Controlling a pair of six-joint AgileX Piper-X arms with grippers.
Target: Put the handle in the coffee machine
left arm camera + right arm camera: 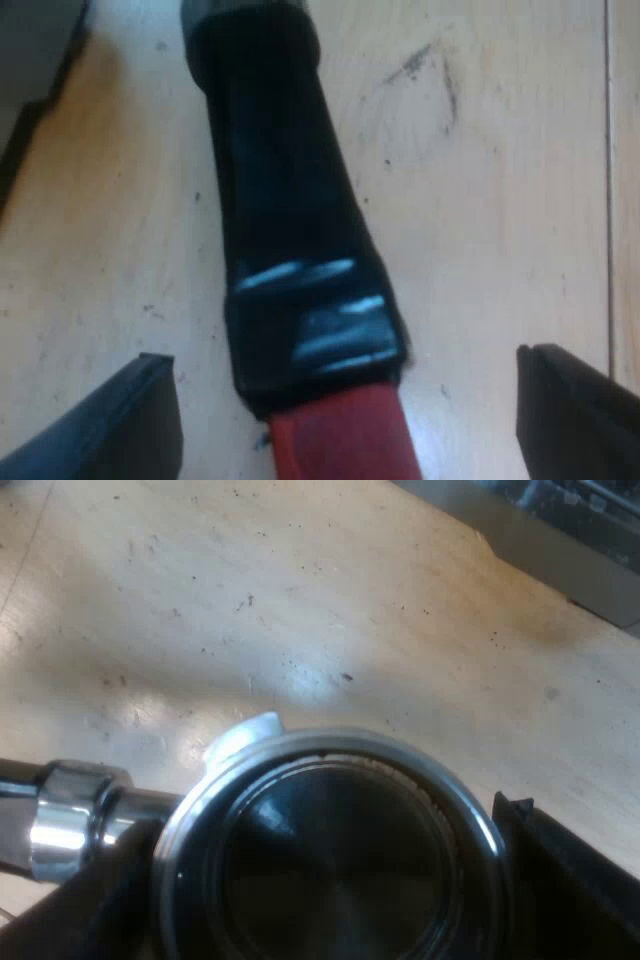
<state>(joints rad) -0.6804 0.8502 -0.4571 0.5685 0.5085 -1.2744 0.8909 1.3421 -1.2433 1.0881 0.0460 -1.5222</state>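
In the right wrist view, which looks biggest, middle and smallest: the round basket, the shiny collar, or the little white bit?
1. basket: biggest by far.
2. shiny collar on the neck beside it.
3. white bit peeking over the basket's rim: smallest, clearly smaller than the collar.

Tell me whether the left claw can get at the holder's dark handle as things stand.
Probably yes. The left claw is open, one of its fingers on each side of the dark handle, over the wooden table. Nothing shows between fingers and handle.
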